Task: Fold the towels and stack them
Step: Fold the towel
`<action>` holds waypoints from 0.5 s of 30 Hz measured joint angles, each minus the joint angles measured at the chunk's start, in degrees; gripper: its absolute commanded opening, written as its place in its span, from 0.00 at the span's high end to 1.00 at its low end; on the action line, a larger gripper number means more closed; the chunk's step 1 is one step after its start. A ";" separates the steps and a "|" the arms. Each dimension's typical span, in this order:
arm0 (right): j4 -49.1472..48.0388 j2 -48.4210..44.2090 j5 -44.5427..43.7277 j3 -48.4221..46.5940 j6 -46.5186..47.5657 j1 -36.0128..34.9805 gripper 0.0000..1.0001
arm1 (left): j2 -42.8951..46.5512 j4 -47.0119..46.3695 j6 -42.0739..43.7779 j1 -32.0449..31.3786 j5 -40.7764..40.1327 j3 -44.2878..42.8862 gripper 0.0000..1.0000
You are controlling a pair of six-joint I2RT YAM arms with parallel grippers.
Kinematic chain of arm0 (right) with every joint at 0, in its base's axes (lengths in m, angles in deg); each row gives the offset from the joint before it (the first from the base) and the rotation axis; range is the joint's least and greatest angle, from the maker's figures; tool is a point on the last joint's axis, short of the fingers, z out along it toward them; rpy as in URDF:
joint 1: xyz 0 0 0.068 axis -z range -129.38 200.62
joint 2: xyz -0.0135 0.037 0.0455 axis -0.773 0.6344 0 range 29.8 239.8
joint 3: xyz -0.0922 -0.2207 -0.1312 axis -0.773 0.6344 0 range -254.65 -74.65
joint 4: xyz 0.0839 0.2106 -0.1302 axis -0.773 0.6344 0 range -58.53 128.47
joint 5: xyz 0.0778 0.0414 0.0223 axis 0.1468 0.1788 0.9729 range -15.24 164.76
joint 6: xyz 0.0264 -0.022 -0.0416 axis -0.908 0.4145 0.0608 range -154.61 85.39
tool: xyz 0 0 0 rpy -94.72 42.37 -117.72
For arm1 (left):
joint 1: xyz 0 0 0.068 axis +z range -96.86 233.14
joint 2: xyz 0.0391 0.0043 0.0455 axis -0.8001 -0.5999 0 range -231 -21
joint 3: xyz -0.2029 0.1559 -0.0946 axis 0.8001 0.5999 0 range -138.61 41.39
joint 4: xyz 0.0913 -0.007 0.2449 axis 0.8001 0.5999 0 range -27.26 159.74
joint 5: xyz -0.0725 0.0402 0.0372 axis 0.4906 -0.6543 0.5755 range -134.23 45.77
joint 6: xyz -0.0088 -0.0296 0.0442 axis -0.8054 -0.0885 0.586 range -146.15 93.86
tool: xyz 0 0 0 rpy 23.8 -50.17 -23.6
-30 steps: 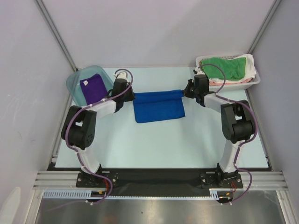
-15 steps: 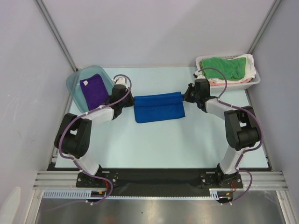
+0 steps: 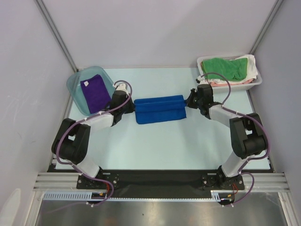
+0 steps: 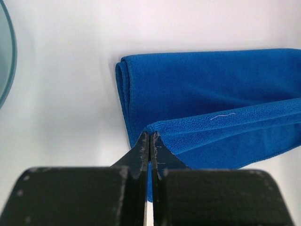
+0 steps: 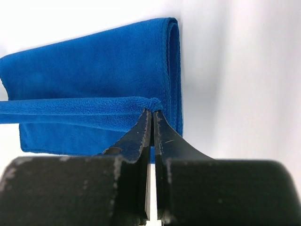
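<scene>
Though both wrist views are cropping it, one blue towel (image 3: 159, 109) is being pinched by left gripper (image 3: 133, 108) and right gripper (image 3: 187, 100), one green towel (image 3: 226, 67) and one purple towel (image 3: 93, 89) lying apart.

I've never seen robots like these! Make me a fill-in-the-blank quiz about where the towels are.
The left gripper and right gripper each pinch an end of the blue towel, which lies ____ them.
The purple towel sits in the clear tub on the ____ side of the table.
The green towel lies on top in the white basket at the far ____ corner.
Missing words: between, left, right.
</scene>
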 measured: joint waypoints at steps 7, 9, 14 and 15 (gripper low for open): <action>-0.42 -1.77 -0.11 2.25 -0.20 0.00 1.00 | 2.23 -0.83 -0.02 -0.59 0.02 1.77 1.00; -0.44 -2.16 -0.09 2.91 -0.42 0.00 1.00 | 2.38 -0.92 0.00 -0.74 0.02 2.23 1.00; -0.90 -2.25 -0.04 3.89 -0.85 -0.04 0.97 | 2.38 -1.29 -0.02 -1.07 0.13 3.34 0.96; -0.96 -2.25 -0.02 4.11 -1.03 -0.07 0.93 | 2.38 -1.31 0.00 -1.14 0.22 3.63 0.86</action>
